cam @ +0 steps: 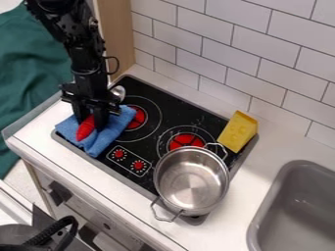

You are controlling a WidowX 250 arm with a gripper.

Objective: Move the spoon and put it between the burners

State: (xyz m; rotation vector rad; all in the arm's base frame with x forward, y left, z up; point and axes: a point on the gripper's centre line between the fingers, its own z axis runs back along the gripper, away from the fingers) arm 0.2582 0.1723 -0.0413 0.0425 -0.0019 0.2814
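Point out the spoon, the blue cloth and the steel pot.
Spoon [85,129], camera view: red handle.
Blue cloth [116,125], camera view: upper surface.
Steel pot [194,186], camera view: inside bottom.

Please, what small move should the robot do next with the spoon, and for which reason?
Probably the gripper should first secure its hold on the spoon, before any lifting: it is down at the red handle, over the blue cloth, and the spoon is not yet between the burners.

bright, even light | faint soft shadows | glints on steel pot [193,184]
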